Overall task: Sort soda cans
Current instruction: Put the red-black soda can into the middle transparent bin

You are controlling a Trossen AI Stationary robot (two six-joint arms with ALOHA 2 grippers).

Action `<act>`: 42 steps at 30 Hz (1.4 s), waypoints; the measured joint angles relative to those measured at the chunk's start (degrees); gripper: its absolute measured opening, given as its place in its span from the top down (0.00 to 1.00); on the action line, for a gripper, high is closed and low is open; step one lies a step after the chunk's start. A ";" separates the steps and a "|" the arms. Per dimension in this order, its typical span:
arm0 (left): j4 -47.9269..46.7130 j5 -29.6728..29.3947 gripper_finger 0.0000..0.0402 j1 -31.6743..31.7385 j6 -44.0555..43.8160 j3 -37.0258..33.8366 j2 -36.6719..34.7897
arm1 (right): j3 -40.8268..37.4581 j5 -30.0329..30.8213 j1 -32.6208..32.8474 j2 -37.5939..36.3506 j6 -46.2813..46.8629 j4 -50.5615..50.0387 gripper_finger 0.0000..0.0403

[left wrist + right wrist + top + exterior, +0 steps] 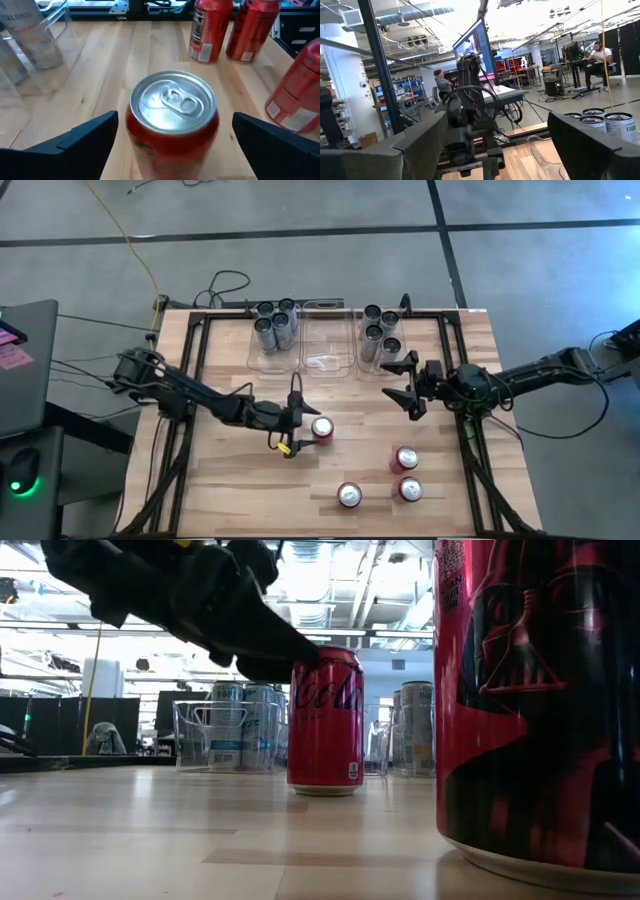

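A red can with a silver top [322, 428] [172, 120] [325, 720] stands upright on the wooden table. My left gripper [303, 427] [175, 120] is open, level with the can's upper part, one finger on either side of it with a gap showing at each. Three more red cans [405, 458] [410, 489] [349, 495] stand nearer the table's near edge. Silver-grey cans [275, 325] stand in the left clear bin, others [380, 330] in the right one. My right gripper [392, 380] [497, 125] is open, raised near the right bin.
A clear bin [322, 345] with no cans stands between the two filled bins at the table's far edge. Black frame rails [462, 430] run along both sides of the table. Bare wood [230, 480] lies near the near-left corner. People sit in the room beyond.
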 joint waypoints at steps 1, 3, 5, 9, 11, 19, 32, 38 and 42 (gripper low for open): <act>0.18 0.00 0.03 0.11 0.00 0.36 0.43 | 0.00 0.00 0.15 0.01 0.00 -0.11 0.10; 0.22 -0.02 0.03 0.22 -0.04 1.03 0.96 | 0.00 0.00 0.38 0.01 0.00 -0.12 0.10; 0.41 0.49 0.03 0.34 0.07 1.44 1.11 | 0.00 0.00 0.33 0.00 0.00 -0.10 0.10; -0.22 2.04 0.03 0.44 0.95 1.67 1.07 | 0.00 0.00 0.30 0.01 0.02 0.28 0.10; -0.58 2.08 0.03 0.44 1.39 1.67 1.07 | 0.00 0.00 0.28 0.00 0.02 0.45 0.10; 2.54 1.71 0.07 0.70 -0.43 1.83 2.48 | 0.00 0.04 0.17 0.00 0.03 0.98 0.10; 7.40 -1.38 0.17 0.78 -0.71 1.84 7.53 | 0.00 1.52 0.70 0.00 -0.42 0.46 0.10; 7.28 -4.07 0.25 0.93 -2.59 1.85 7.53 | 0.00 1.53 0.70 0.00 -0.39 -0.04 0.10; 6.83 -5.08 0.25 1.51 -5.28 1.85 7.49 | 0.00 1.60 0.70 0.00 0.32 0.01 0.10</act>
